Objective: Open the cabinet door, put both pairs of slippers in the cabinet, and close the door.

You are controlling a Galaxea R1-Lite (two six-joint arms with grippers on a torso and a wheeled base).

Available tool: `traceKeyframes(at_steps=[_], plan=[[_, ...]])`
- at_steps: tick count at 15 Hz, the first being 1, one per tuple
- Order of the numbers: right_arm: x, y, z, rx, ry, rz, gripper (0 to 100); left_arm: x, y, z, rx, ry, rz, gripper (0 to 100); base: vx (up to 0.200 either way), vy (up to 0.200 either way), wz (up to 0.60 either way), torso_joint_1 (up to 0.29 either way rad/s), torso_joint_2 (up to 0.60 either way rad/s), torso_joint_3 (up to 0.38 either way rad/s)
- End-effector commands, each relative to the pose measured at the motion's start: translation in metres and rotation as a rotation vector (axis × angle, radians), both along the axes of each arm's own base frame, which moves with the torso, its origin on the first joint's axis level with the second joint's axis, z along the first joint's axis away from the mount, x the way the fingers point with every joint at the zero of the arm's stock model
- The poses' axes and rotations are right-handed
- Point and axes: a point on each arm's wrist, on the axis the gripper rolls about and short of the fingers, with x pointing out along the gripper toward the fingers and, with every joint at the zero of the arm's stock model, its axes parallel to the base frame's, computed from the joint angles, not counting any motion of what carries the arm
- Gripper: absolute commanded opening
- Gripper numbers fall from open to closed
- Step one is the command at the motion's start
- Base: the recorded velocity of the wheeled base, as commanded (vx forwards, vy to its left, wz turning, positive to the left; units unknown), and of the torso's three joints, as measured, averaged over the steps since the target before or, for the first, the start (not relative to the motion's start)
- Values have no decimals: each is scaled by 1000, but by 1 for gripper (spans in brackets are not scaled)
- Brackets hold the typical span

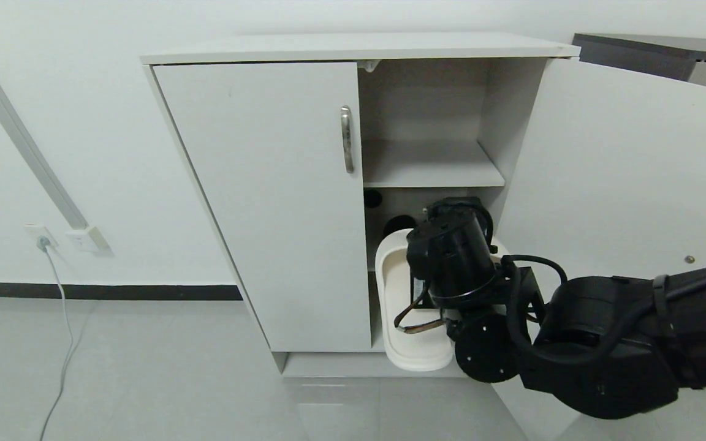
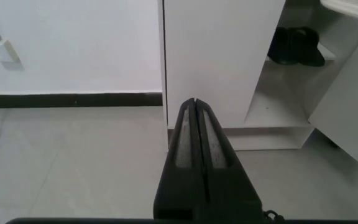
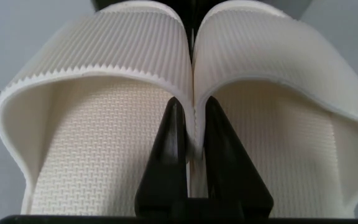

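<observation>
Two cream slippers (image 3: 104, 93) sit side by side, their inner straps pinched together between the fingers of the clenched right claw (image 3: 188, 134). Their long axes run straight ahead of the claw, toes leading into the cabinet's (image 1: 359, 46) lower compartment and heels back by the wrist. Deeper inside, beyond the claw, lie two black slippers (image 2: 297, 46). One door (image 1: 622, 171) stands open beside the claw. The left claw (image 2: 194, 106) is pressed closed on nothing.

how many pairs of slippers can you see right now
2. The white pair is pinched in the right gripper at the cabinet's open side; the black pair sits farther inside. More may be hidden behind the closed door.
</observation>
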Motion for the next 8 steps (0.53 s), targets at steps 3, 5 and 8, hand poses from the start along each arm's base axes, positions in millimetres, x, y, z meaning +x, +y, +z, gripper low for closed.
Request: traceKeyframes(at_steps=[3, 5, 8], plan=[[0, -3, 8, -5, -15, 0, 0, 0, 0, -1, -1, 4, 1, 0, 0, 0, 0, 0, 0, 0], [11, -7, 15, -6, -58, -15, 0, 0, 0, -1, -2, 4, 1, 0, 0, 0, 0, 0, 0, 0], [21, -9, 22, 2, -153, 22, 0, 0, 0, -1, -1, 4, 1, 0, 0, 0, 0, 0, 0, 0]])
